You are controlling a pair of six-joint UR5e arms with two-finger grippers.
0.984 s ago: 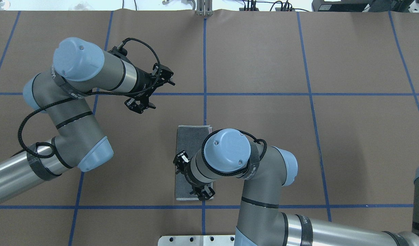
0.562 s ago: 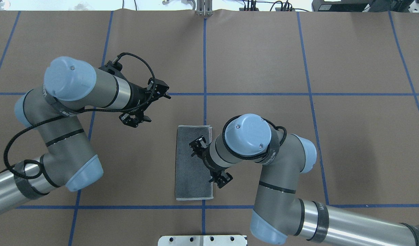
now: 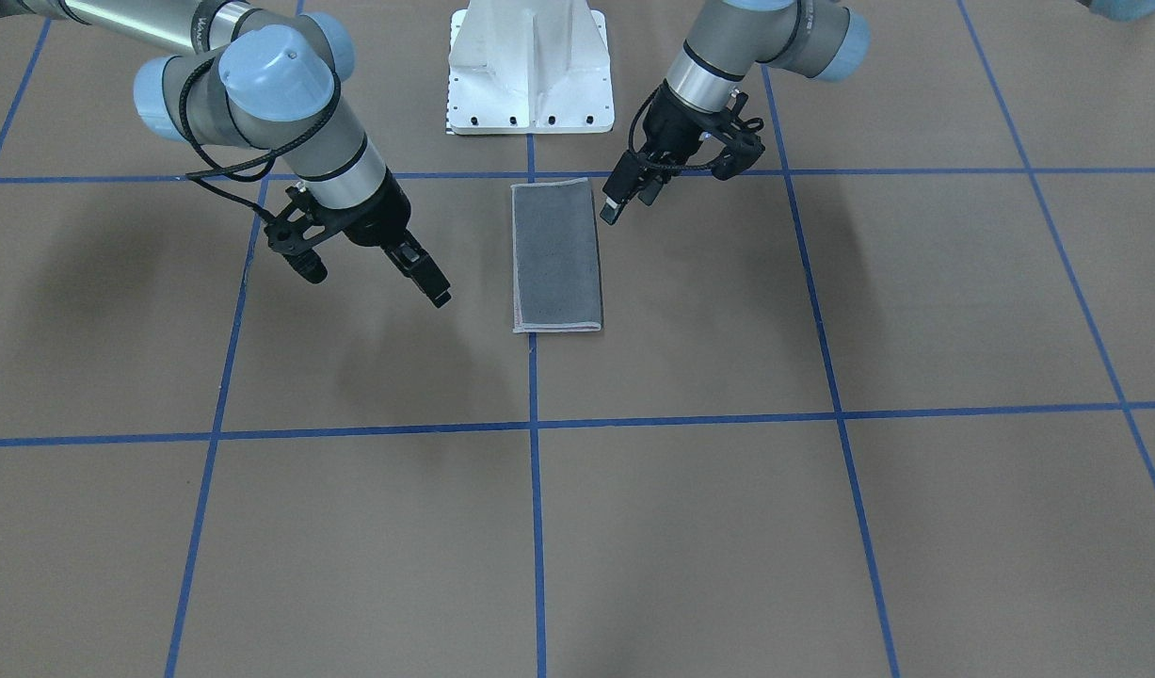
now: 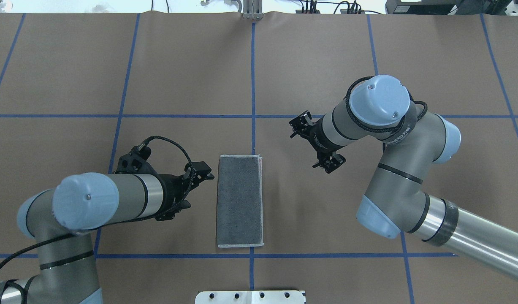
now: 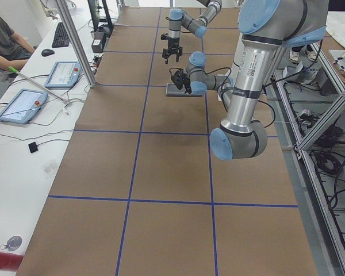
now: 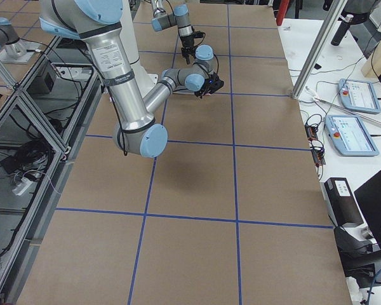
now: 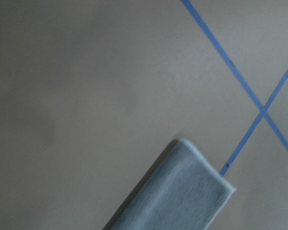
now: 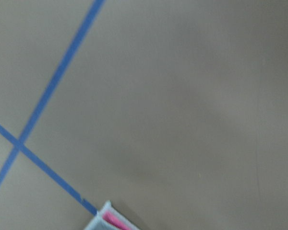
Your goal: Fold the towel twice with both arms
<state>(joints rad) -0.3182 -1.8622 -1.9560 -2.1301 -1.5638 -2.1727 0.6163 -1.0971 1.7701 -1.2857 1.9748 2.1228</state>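
Observation:
The towel point(image 4: 240, 200) lies flat as a narrow rectangle, dark grey face up with a light grey edge, and also shows in the front view point(image 3: 555, 254). A pink inner layer peeks out at one corner in the right wrist view point(image 8: 110, 221). The left wrist view shows one end of it point(image 7: 182, 191). My left gripper point(image 4: 201, 173) hovers just beside the towel's left long edge; in the front view point(image 3: 626, 202) its fingers stand wide apart and empty. My right gripper point(image 4: 302, 125) is off to the towel's far right, apart from it point(image 3: 428, 281); its fingers overlap, so I cannot tell their state.
The brown table cover carries a grid of blue tape lines point(image 4: 253, 126). The white pedestal base point(image 3: 530, 66) stands at the robot's edge of the table, just behind the towel. An operator point(image 5: 3, 40) sits at a side desk with tablets.
My right arm lifted off the towel and swung away to the right and farther out. My left arm swung in and back to the towel's left edge. The towel has not moved.

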